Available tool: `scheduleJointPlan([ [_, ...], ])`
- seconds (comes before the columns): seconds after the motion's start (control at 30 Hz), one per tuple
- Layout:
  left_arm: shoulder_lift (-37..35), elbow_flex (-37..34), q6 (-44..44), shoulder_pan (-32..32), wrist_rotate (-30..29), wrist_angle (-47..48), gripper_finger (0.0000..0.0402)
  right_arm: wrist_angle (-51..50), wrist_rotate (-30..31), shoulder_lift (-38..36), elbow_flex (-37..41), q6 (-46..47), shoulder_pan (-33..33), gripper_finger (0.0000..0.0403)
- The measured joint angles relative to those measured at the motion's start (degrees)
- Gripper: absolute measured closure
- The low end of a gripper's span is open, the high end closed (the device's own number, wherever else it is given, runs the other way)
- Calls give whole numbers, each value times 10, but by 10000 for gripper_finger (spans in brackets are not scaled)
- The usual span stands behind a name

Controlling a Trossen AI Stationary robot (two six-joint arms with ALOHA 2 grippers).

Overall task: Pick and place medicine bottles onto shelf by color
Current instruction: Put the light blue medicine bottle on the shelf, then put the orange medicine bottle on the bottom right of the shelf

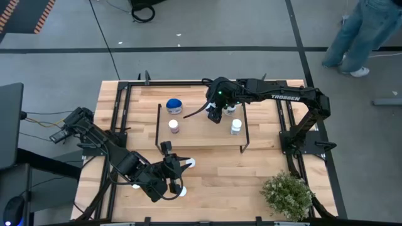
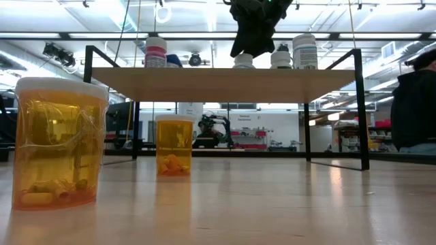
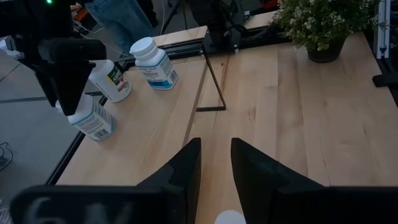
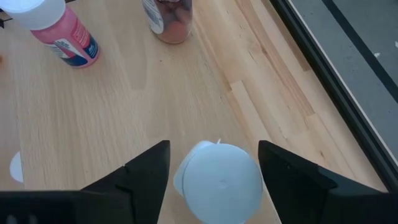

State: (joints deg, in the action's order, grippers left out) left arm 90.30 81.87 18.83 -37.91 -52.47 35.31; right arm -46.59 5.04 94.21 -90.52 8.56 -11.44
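Right wrist view: gripper (image 4: 214, 180) wide open around round, smooth white-capped bottle (image 4: 217, 180) on light-wood shelf (image 4: 124, 106).

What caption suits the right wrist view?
Right gripper with open fingers around a white-capped bottle on the light-wood shelf.

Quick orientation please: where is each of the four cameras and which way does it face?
High: overhead, straight down; both arms, shelf.
Low: tabletop level, facing room; orange bottles, right arm above.
Left wrist: past left gripper toward plant.
Right wrist: down past right gripper onto white-capped bottle.
Shared: shelf, high and low.
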Motion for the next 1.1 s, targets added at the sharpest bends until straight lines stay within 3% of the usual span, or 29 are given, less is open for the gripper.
scheduleJointPlan([
  [0.5, 0, 0, 0, 0, 0, 0, 309, -1, 0, -1, -2, -30, 7, 150],
  [0.7, 0, 0, 0, 0, 0, 1, 313, -6, 12, -2, -49, -55, 27, 150],
  [0.93, 0, 0, 1, 0, 0, 1, 313, -23, 27, -4, -127, -55, 79, 150],
  [1.1, 0, 0, 1, 0, 15, 11, 304, -63, 7, -4, -110, -35, 154, 150],
])
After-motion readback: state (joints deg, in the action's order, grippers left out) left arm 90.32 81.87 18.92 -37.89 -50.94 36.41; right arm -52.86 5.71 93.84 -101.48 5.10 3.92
